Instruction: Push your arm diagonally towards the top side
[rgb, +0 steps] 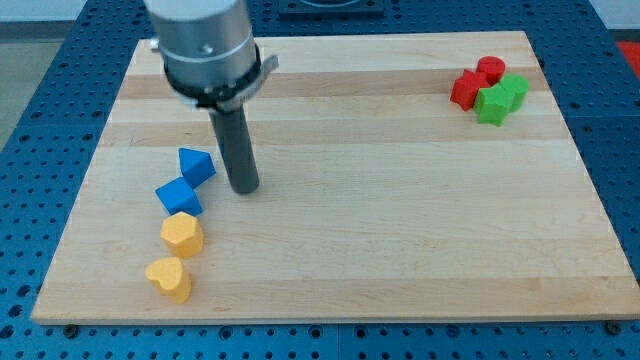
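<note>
My tip (244, 188), a bare rod with no gripper, stands just right of the blue triangular plastic block (196, 165), apparently apart; drifting left would knock it.

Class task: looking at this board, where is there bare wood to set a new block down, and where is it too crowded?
Free: the wide middle and the view's bottom right, between my tip and the red blocks and green block. Also free is the top edge between the arm and those blocks. Crowded: the left, where the blue blocks and yellow blocks line up just left of my tip, and the top right corner cluster.
</note>
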